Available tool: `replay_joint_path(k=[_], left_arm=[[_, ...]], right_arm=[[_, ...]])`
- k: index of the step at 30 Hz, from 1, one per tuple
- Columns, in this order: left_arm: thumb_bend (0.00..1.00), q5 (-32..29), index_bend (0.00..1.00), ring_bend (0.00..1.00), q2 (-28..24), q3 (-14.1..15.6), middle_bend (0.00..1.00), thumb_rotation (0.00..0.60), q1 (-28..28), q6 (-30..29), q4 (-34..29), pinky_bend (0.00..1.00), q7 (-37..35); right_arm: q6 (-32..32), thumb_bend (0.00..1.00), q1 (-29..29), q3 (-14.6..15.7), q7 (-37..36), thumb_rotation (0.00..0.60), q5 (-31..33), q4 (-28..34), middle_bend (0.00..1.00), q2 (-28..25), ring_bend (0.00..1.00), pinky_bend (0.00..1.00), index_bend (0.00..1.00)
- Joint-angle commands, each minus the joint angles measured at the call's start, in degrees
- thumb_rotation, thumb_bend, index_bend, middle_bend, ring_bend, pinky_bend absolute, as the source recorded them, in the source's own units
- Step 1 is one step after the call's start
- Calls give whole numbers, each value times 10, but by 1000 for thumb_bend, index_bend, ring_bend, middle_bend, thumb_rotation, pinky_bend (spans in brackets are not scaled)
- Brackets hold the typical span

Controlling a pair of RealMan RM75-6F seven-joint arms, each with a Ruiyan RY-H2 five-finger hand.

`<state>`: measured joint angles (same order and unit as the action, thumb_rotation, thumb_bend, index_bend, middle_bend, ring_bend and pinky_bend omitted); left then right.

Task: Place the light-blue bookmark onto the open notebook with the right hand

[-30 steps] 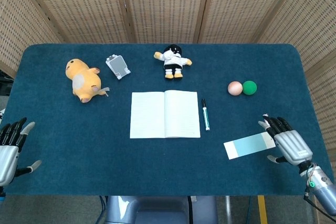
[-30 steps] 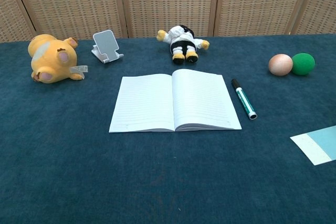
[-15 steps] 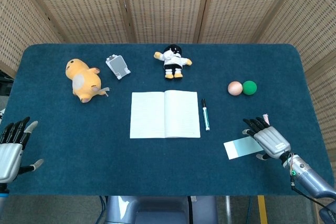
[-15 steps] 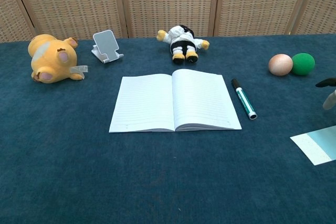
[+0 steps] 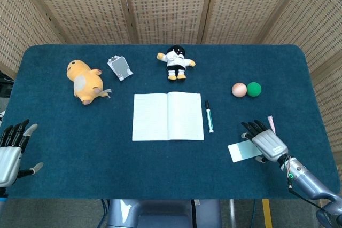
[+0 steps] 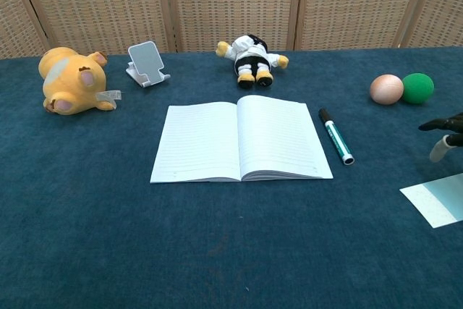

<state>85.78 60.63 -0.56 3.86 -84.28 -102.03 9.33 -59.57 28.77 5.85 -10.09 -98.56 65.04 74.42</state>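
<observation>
Fingers [image 5: 250, 127] of the right hand [image 5: 265, 142] are spread apart and point toward 10 o'clock, with nothing visibly held between them. The hand sits over the right-hand end of the bookmark [image 5: 241, 151], covering that end in the head view. Whether the palm or fingertips actually touch the paper cannot be confirmed; the chest view shows only a few dark fingertips at the frame edge, apparently above the strip.

The bookmark lies flat on the table [image 5: 160, 169], at roughly 4 o'clock from the notebook [image 5: 168, 116] and well apart from it. The notebook lies open at the table centre, both pages exposed. A pen [image 5: 209, 116] lies just beside its right edge, between the notebook and the bookmark.

The current step is judged to be the approach to the grasp; the pick-up is not yet made. The next move calls for closing thumb and fingers on the thin strip, probably at an edge, because flat paper on cloth offers little purchase. The carry should then run toward 10 o'clock, passing above the pen.

The left hand [image 5: 12, 150] hovers above the table's near-left edge, fingers spread and holding nothing.
</observation>
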Motion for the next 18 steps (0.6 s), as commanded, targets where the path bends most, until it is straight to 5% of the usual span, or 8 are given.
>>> replay_joint_path(k=[1, 18], left_arm=[[0, -1, 0, 0, 0, -1, 0, 600, 1, 0, 0, 0, 1], [0, 1, 0, 0, 1, 2, 0, 600, 1, 2, 0, 0, 2]], right_arm=[[1, 0, 0, 3, 5, 600, -2, -9, 0, 10, 0, 0, 246], [8, 0, 8, 8, 23, 600, 6, -13, 0, 26, 0, 0, 252]])
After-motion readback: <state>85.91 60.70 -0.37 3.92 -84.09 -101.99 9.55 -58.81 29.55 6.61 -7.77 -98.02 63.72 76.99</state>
